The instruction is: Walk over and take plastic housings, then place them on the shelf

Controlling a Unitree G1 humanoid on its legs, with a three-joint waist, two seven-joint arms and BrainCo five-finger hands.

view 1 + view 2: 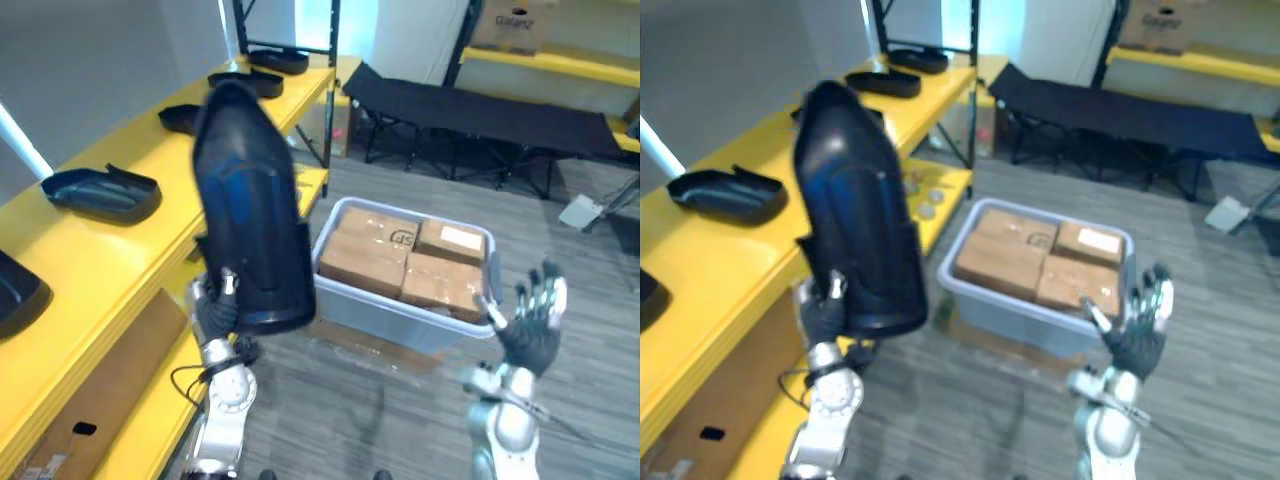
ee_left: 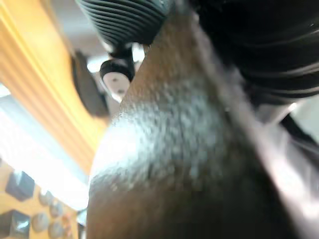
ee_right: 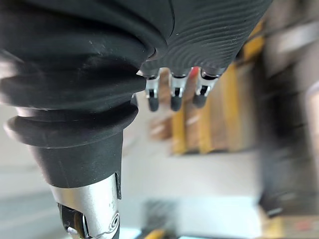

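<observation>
Left hand [image 1: 214, 306] grips the lower end of a glossy black moulded plastic housing [image 1: 250, 215] towering above it, seemingly stiff, light and slippery; right hand [image 1: 531, 322] splayed, empty.

A glossy black plastic housing [image 1: 250, 215] glints blue against a smooth yellow-painted shelf [image 1: 100, 270]. Matt brown cardboard boxes [image 1: 375, 255] fill a smooth pale grey plastic tub [image 1: 400, 318]. Behind it, a black cloth folding cot [image 1: 480, 110] stands on grey wood-grain flooring [image 1: 600, 280].
</observation>
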